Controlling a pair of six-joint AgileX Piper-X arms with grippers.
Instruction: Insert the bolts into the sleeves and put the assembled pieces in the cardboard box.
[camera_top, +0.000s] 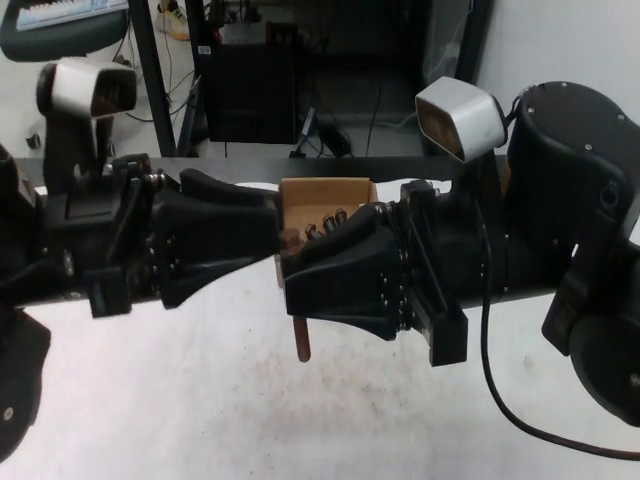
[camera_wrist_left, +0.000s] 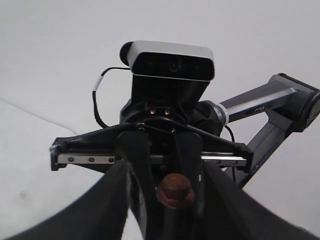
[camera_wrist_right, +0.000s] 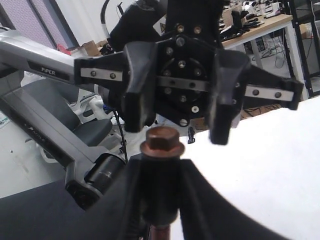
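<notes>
My right gripper (camera_top: 292, 272) is shut on a copper-coloured bolt (camera_top: 301, 338) that stands upright, its shank hanging below the fingers above the white bench. The bolt's flanged head (camera_wrist_right: 160, 142) sticks up between my right gripper's (camera_wrist_right: 160, 167) own fingers, and a dark piece, maybe a sleeve (camera_wrist_right: 160, 195), wraps the shank under it. My left gripper (camera_top: 277, 232) faces it from the other side, open, its fingers (camera_wrist_right: 137, 95) spread wide just beyond the bolt head (camera_wrist_left: 175, 189). Behind both grippers sits the cardboard box (camera_top: 300, 190) with several pieces inside.
The white bench top (camera_top: 200, 400) spreads out in front of the arms. A black cable (camera_top: 500, 400) loops over it at the right. Dark racks and a chair stand beyond the bench's far edge.
</notes>
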